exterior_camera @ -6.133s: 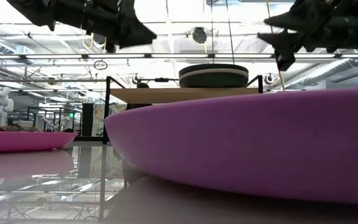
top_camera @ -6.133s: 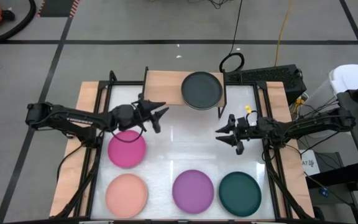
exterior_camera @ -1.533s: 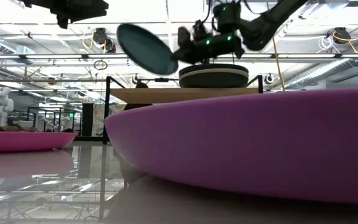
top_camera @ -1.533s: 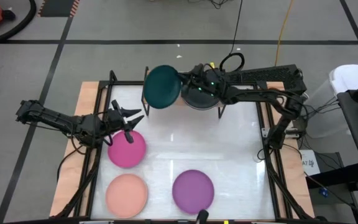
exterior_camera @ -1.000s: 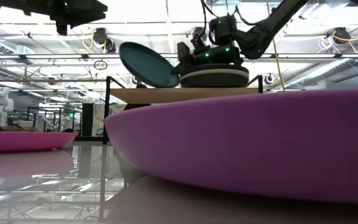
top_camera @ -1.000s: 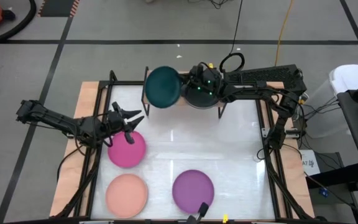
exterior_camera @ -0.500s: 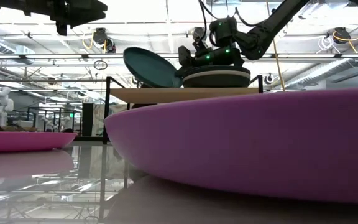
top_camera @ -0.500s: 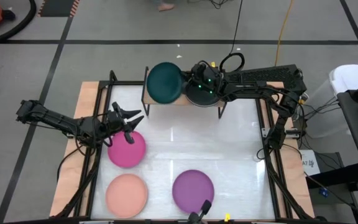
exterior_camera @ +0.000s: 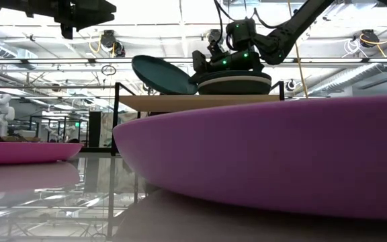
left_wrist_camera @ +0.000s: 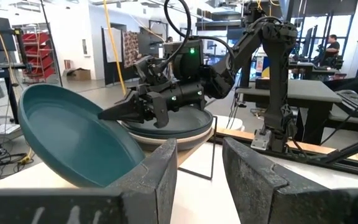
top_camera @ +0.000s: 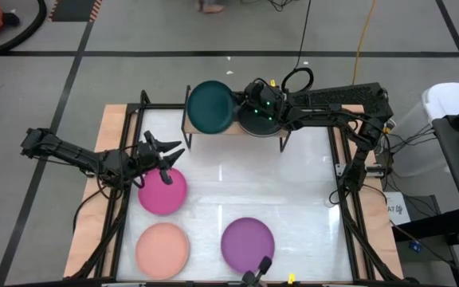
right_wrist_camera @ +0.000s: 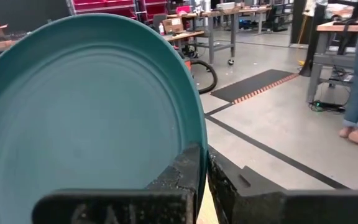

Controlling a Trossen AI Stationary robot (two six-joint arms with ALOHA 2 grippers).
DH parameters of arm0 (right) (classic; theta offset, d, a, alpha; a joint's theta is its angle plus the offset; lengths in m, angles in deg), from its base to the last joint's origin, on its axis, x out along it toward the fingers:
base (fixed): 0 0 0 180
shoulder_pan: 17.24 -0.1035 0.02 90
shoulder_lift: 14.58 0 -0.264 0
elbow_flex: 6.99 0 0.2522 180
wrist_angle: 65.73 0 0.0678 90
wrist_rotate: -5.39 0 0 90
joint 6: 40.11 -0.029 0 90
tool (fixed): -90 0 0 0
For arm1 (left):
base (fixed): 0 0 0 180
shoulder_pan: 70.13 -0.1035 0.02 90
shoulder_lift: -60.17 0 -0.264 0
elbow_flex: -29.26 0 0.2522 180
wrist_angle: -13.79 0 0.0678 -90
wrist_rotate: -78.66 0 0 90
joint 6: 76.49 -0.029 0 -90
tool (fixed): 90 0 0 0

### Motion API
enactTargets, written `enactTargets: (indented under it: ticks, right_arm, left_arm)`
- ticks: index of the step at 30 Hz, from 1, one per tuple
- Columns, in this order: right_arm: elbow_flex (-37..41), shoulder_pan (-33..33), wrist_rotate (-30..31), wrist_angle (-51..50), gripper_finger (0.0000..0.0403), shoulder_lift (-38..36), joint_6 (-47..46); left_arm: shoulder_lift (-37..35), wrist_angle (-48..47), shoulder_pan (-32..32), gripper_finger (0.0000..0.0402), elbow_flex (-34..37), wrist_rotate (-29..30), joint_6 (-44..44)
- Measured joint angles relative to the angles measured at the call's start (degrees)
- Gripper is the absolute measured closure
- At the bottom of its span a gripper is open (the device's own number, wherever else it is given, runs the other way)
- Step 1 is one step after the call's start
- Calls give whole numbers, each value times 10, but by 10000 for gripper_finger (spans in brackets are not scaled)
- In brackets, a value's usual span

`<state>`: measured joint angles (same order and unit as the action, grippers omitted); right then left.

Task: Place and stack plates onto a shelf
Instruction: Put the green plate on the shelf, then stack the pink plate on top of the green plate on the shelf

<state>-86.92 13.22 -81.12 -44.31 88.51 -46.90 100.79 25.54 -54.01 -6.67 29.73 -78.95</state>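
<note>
On the white table the wooden shelf carries a stack of plates. Beside the stack, the right gripper pinches the rim of a tilted dark teal plate. The left gripper hovers spread and empty over the magenta plate.

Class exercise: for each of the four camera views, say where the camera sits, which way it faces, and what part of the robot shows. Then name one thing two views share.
High view: above the table, looking straight down; both arms, the shelf, three plates on the table.
Low view: at table-top height, looking level; the purple plate fills the front, arms overhead.
Left wrist view: on the left arm, facing the shelf past the open left pincer.
Right wrist view: on the right arm; the right pincer grips the teal plate.
Shared: every view shows that tilted teal plate.
</note>
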Motion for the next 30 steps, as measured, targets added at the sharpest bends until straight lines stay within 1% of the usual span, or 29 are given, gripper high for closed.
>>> enactTargets:
  ticks: [4, 16, 20, 26, 30]
  right_arm:
    - [0, 0, 28, 1, 390, 0, 0]
    - [0, 1, 28, 1, 387, 0, 6]
    - [0, 0, 28, -8, 366, 0, 31]
    - [0, -1, 29, -14, 322, 0, 32]
    - [0, -2, 26, -6, 305, 0, 31]
  left_arm:
    - [0, 0, 0, 266, 0, 0, 1]
    - [0, -3, 0, 266, 0, 0, 4]
    - [0, -4, 0, 266, 0, 0, 9]
    - [8, -2, 0, 266, 0, 0, 11]
    - [13, -1, -1, 266, 0, 0, 11]
